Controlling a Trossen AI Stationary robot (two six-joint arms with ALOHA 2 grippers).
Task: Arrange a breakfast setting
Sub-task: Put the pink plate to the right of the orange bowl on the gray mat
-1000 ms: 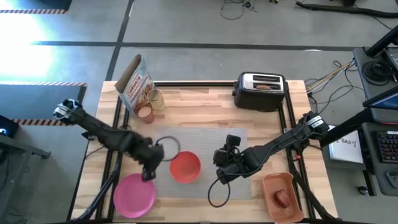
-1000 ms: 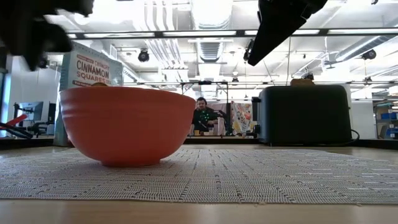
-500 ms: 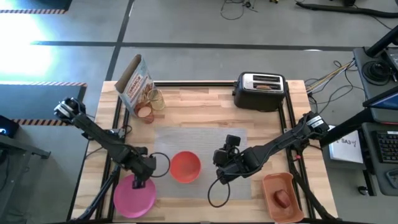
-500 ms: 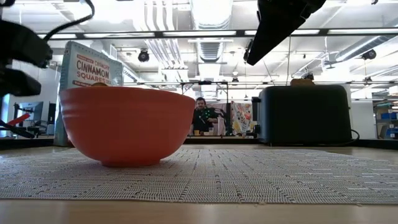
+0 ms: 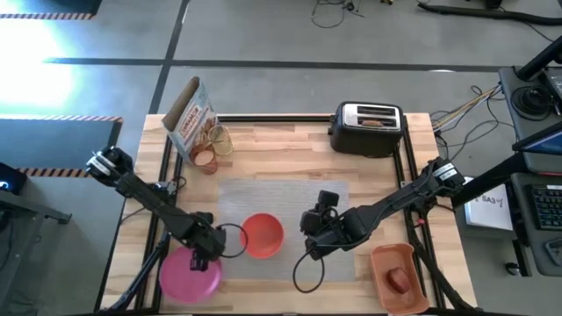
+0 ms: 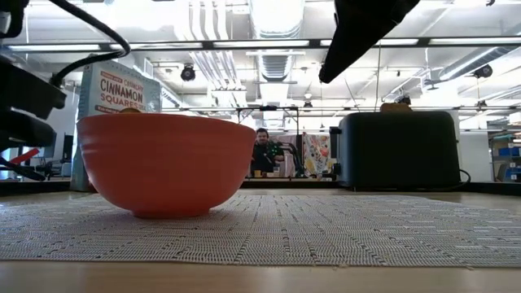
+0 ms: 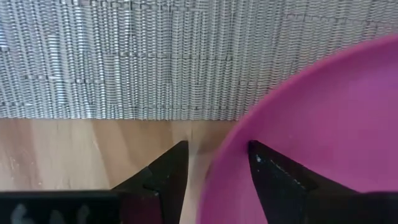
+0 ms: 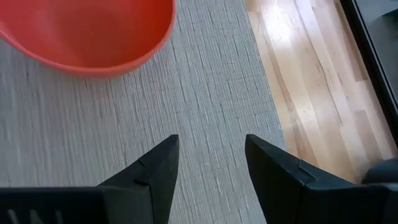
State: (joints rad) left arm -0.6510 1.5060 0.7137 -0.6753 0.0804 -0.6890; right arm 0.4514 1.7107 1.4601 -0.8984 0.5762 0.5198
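the left gripper (image 7: 214,163) reaches low over the near-left table edge, fingers apart astride the pink plate (image 5: 190,276) rim (plate off the grey mat (image 5: 283,230)). the right gripper (image 8: 209,160) hovers spread over the mat beside the red-orange bowl (image 5: 262,235).

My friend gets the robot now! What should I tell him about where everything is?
Left gripper: open, its fingers on either side of the pink plate's rim, off the mat's corner.
Right gripper: open, empty, above the grey mat.
Done: orange bowl on the mat.
Left: plate onto the mat; apple sits in the orange tray; toast in the toaster; cup by the cereal box.
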